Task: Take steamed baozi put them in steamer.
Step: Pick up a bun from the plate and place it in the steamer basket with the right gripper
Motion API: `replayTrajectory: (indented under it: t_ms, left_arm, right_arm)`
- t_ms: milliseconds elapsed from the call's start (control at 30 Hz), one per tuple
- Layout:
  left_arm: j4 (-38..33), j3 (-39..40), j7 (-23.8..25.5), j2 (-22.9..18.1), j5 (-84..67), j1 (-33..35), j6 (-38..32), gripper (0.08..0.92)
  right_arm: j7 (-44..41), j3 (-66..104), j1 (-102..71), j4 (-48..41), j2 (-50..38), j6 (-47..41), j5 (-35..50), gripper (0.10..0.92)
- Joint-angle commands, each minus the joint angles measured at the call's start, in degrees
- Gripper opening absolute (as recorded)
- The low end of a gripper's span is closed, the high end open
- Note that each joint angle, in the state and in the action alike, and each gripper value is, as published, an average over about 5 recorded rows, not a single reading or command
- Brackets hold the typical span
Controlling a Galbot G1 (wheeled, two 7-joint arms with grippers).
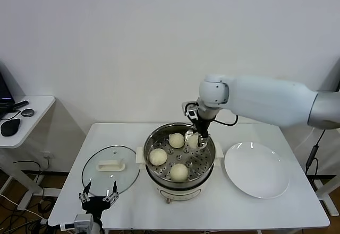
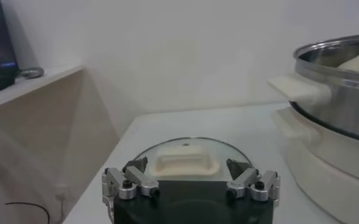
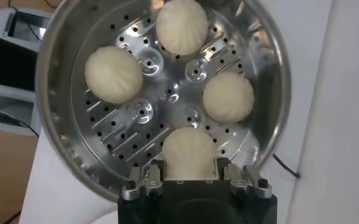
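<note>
Steamer (image 1: 180,162) stands upright at table (image 1: 255,213) centre, mouth up, white handles out to L & R sides. Round pot, so no long axis. Perforated tray (image 3: 167,100) inside holds all 4 steamed baozi (image 1: 158,156), sitting apart from each other in a rough ring: one at L, one at front, one at back, one at back-R. Buns are round, no clear pointing direction; faint pleats show on top.

R gripper (image 1: 195,140) reaches down into steamer at back-R, fingers clenched on 4th baozi (image 3: 189,153), which rests on/just above tray near the wall.

L gripper (image 1: 99,196) parked low at table's front-L edge, fingers spread, holding nothing, just in front of glass lid (image 1: 110,167), which lies flat w/ white handle up.

White plate (image 1: 257,170) sits R of steamer w/ no buns on it.
</note>
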Motion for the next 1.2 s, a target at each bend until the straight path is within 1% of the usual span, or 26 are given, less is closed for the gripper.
replayTrajectory:
  t_ms: [33,500,567,667,800,867,933,1033,1200]
  left_arm:
    - [0.3,-0.2,0.1,0.1,-0.2,-0.2,0.0,0.823]
    - [0.8,-0.3,0.1,0.0,-0.1,-0.6,0.0,0.823]
    - [0.8,-0.2,0.1,-0.1,-0.1,-0.7,0.0,0.823]
    - [1.0,-0.2,0.1,-0.2,0.0,-0.8,0.0,0.823]
    - [1.1,-0.1,0.1,-0.6,0.2,-1.2,0.0,0.823]
    - [0.9,0.0,0.2,-0.8,0.4,-1.2,0.0,0.823]
    - [0.6,-0.1,0.1,-0.9,0.6,-1.1,0.0,0.823]
    - [0.2,-0.4,-0.8,-1.1,0.5,-0.6,-1.2,0.823]
    - [-0.4,-0.9,-3.1,-1.4,-0.6,0.2,-5.8,0.823]
  right_arm:
    - [4.2,-0.9,-3.2,0.1,1.4,-2.3,-0.4,0.509]
    - [4.0,-0.3,-4.5,0.2,0.5,-2.6,-2.0,0.517]
    - [4.0,-0.3,-4.4,0.6,0.0,-2.6,-1.9,0.53]
    - [3.9,-0.2,-4.1,1.4,-1.0,-2.6,-1.9,0.591]
    - [3.8,0.4,-3.5,2.3,-2.7,-2.4,-1.9,0.703]
    - [3.8,1.1,-2.8,3.1,-4.3,-2.2,-1.8,0.761]
    - [3.9,3.0,-2.1,4.2,-6.8,-1.7,-1.6,0.8]
    - [5.4,8.8,-1.8,6.3,-12.1,-0.2,1.0,0.82]
    - [13.8,21.7,-3.8,9.4,-22.4,7.5,13.8,0.823]
